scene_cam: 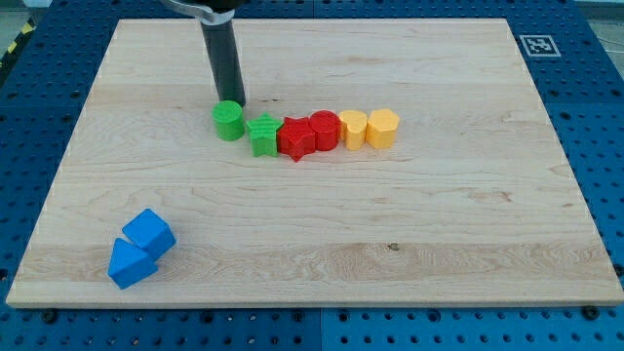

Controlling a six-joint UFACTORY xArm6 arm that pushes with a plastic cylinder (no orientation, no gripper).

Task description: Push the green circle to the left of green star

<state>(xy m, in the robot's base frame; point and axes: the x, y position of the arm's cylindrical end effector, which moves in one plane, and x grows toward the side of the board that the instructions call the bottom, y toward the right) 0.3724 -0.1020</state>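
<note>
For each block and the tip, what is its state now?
green circle: upright, left of green star.
green star: flat, beside red star.
red star: touching red circle.
yellow blocks: side by side.
blue blocks: touching.
my tip: behind green circle.

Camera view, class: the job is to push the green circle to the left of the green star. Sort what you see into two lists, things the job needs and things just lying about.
Needed for the job:
green circle
green star
my tip, just behind the green circle, on its upper right

Just lying about:
red star
red circle
yellow block
orange hexagon
two blue blocks, touching, at the view's bottom left
</note>
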